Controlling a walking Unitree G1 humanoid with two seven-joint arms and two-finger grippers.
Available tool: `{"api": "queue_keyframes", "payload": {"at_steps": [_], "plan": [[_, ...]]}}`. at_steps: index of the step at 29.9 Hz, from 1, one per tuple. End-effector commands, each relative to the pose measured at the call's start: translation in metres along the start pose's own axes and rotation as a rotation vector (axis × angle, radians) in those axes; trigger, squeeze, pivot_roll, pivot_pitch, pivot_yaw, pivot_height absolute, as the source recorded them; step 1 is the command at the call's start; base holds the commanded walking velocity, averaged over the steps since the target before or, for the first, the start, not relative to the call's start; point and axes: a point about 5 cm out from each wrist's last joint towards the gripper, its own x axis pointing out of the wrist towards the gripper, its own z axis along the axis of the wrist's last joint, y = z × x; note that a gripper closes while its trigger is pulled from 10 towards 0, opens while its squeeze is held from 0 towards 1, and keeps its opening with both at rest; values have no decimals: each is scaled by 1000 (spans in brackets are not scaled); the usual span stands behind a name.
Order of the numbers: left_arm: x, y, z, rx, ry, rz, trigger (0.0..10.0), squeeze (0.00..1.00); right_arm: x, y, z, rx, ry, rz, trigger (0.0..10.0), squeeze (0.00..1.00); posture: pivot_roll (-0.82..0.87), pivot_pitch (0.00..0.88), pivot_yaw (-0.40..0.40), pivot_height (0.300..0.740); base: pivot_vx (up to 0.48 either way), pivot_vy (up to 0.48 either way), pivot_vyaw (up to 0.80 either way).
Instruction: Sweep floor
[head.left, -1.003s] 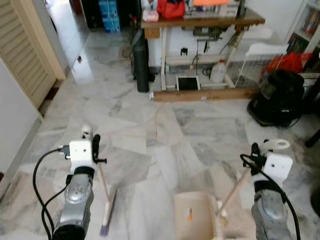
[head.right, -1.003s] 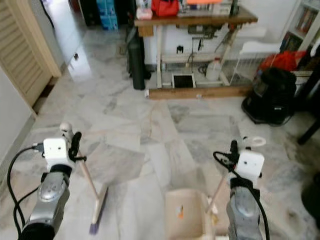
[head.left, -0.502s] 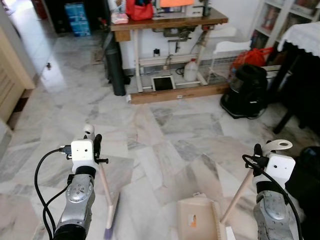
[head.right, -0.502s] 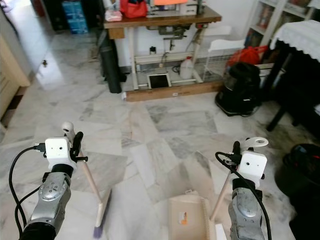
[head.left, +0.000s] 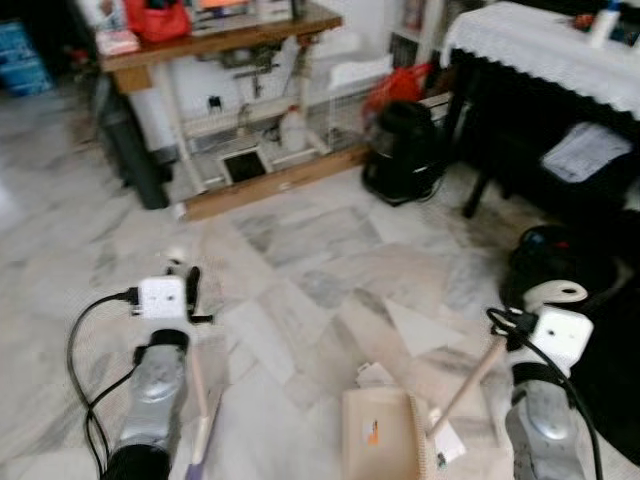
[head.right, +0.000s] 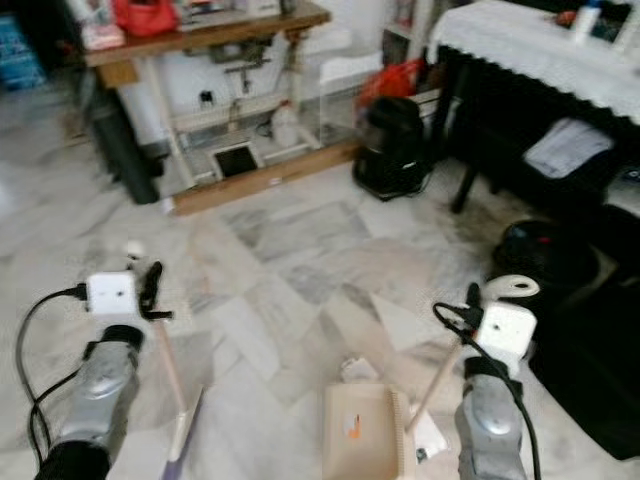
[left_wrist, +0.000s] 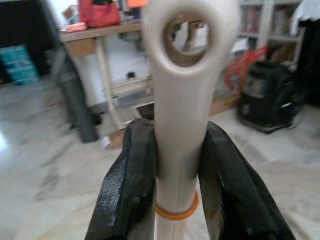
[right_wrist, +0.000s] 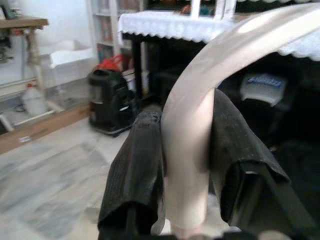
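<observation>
Left eye view: left gripper (left_wrist: 177, 165) clamped on the long cream plastic broom handle (head.left: 196, 385), head at 7 o'clock, right gripper (right_wrist: 186, 165) clamped on the beige dustpan's (head.left: 378, 436) handle at 5 o'clock; both likely light, stiff, best gripped near the top.

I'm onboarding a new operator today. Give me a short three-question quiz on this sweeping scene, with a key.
1. True or false: the left gripper is shut on the cream plastic broom handle.
2. Which lies on the marble floor beside the beige plastic dustpan: A) white paper scraps, B) a red ball, C) a shoe?
3. Fill in: the right gripper is shut on the cream curved ____ handle.

Key: 1 true; 2 A; 3 dustpan.
</observation>
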Motion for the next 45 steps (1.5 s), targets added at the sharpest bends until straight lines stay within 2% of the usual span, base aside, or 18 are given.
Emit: {"api": "queue_keyframes", "payload": {"at_steps": [1,32,45], "plan": [[3,5,8,18,-39,4,10000,0,4,5,9,12,-44,13,10000,0,-78,0,39,740,0,0,-800],[6,-1,9,9,-46,-9,10000,0,3,1,9,6,-53,-4,10000,0,-90,0,42,740,0,0,-800],[6,2,10,9,-51,8,10000,0,3,1,10,6,-58,-3,10000,0,-84,0,31,740,0,0,-800]]}}
